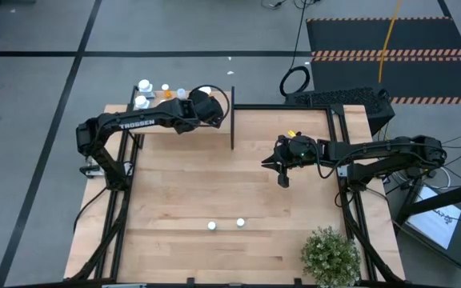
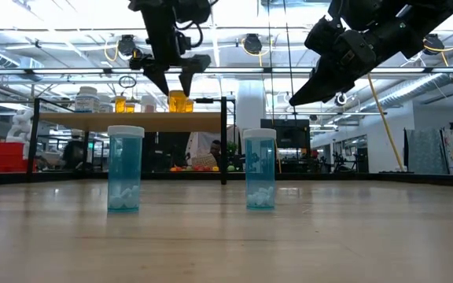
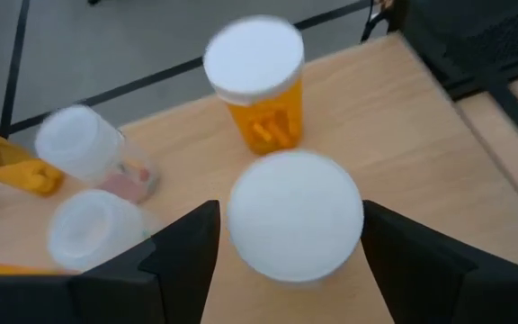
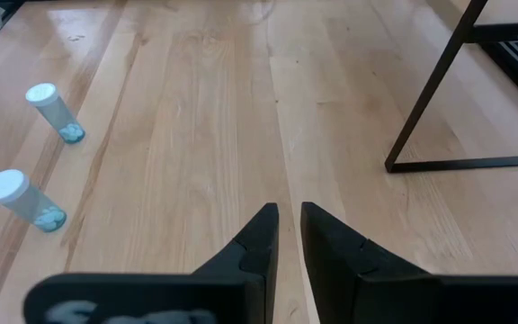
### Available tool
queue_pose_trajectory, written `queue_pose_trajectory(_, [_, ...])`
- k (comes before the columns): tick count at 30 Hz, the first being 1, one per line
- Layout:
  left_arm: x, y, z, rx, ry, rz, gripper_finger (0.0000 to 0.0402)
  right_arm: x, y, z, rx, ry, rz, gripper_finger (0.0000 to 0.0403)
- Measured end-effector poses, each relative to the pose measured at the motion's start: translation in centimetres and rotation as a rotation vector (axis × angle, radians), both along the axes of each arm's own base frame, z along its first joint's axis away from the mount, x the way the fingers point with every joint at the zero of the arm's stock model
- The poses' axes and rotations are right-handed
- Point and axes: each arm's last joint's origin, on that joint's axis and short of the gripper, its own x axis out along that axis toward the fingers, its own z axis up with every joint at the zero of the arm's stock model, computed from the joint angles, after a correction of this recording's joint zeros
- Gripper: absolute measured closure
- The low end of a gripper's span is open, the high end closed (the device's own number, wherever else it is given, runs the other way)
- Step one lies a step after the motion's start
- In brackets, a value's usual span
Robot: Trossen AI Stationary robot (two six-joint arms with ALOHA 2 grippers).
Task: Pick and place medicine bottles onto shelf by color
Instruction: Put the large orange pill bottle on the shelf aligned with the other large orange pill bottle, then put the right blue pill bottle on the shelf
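The shelf stands at the table's far left, with its black upright panel at its right end. Several bottles stand on it: white ones and orange ones. My left gripper is open over the shelf, with a finger on each side of one bottle's white cap; in the low view its tips hang just above an orange bottle. Two bluish bottles stand upright on the table's near middle. My right gripper is shut and empty above the table's right middle.
A green potted plant stands at the table's near right corner. The shelf's black frame leg stands beyond my right gripper. Bare tabletop lies between the shelf and the two bluish bottles.
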Motion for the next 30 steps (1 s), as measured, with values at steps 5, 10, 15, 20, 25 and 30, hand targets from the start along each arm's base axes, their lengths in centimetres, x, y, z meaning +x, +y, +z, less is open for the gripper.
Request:
queue_pose_trajectory(5, [-0.3,-0.2,1.3,0.041,-0.028,-0.042,0.0137,0.0,0.0,0.0,0.000,0.001,0.000,0.0355])
queue_pose_trajectory(10, [-0.5,-1.5,3.4,0.100,-0.071,-0.132,0.0137,-0.1,0.0,-0.1,0.002,0.013,0.000,0.0355])
queue_pose_trajectory(15, [-0.8,-4.9,5.4,0.175,-0.089,-0.243,0.0137,-0.2,0.0,-0.3,0.004,0.033,-0.002,0.0355])
queue_pose_trajectory(20, [-1.0,-10.2,6.6,0.270,-0.078,-0.350,0.0137,-0.2,0.0,-0.3,0.022,0.039,-0.014,0.0355])
queue_pose_trajectory(25, [-1.1,-15.7,6.6,0.281,-0.079,-0.533,0.0137,-0.1,0.0,-0.2,0.110,0.014,-0.070,0.0355])
queue_pose_trajectory(30, [-1.5,-20.6,6.5,0.302,-0.104,-0.663,0.0137,0.2,1.1,0.2,0.185,-0.027,-0.070,0.0355])
